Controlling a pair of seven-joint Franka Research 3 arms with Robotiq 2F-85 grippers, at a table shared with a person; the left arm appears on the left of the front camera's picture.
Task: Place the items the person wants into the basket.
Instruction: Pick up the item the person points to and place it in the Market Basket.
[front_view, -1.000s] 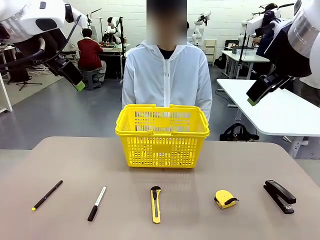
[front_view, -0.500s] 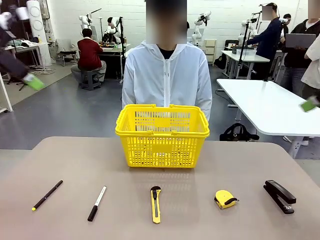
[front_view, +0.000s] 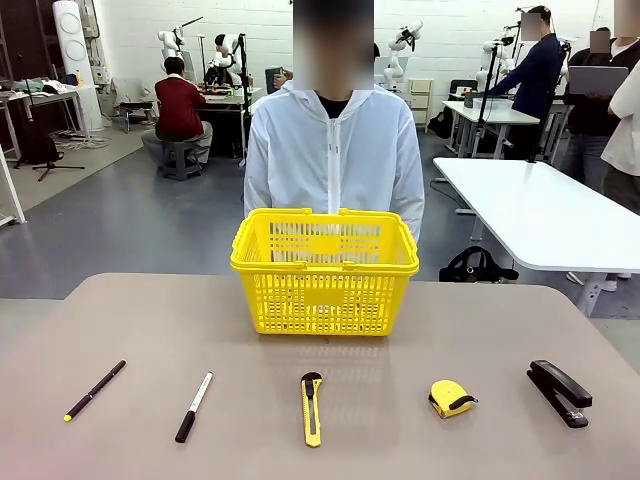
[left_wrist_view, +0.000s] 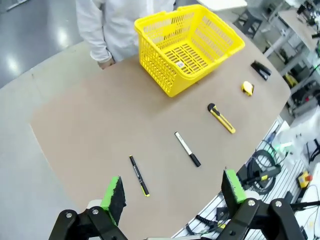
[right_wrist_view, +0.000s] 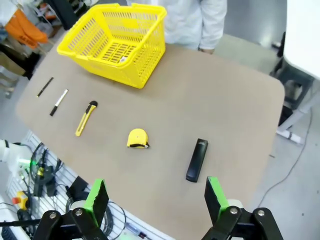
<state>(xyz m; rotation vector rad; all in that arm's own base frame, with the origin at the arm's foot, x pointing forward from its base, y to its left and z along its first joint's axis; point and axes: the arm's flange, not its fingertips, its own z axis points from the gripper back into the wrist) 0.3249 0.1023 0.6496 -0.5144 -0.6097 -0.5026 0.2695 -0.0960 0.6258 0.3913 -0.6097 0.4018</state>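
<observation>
The yellow lattice basket (front_view: 324, 283) stands at the table's far middle, just in front of the person (front_view: 334, 150) in a white hooded jacket. Along the near side lie the slim black pen (front_view: 94, 390) with a yellow tip at far left and the small yellow tape measure (front_view: 452, 398) right of centre. High above the table's left end, my left gripper (left_wrist_view: 172, 194) is open and holds nothing; the pen (left_wrist_view: 139, 175) and the basket (left_wrist_view: 189, 47) lie far below it. My right gripper (right_wrist_view: 152, 197) is open and bare, high over the right end, above the tape measure (right_wrist_view: 137, 138) and the stapler.
A white-barrelled marker (front_view: 194, 406) lies right of the pen, a yellow utility knife (front_view: 311, 407) at the middle, and a black stapler (front_view: 560, 392) at far right. The tan table (front_view: 320, 340) has bare room between the row and the basket. The person's hands rest at the far edge.
Both arms have swung outward out of the front view; one second ago they hung at the upper left and upper right. The items, basket and person have not moved.
</observation>
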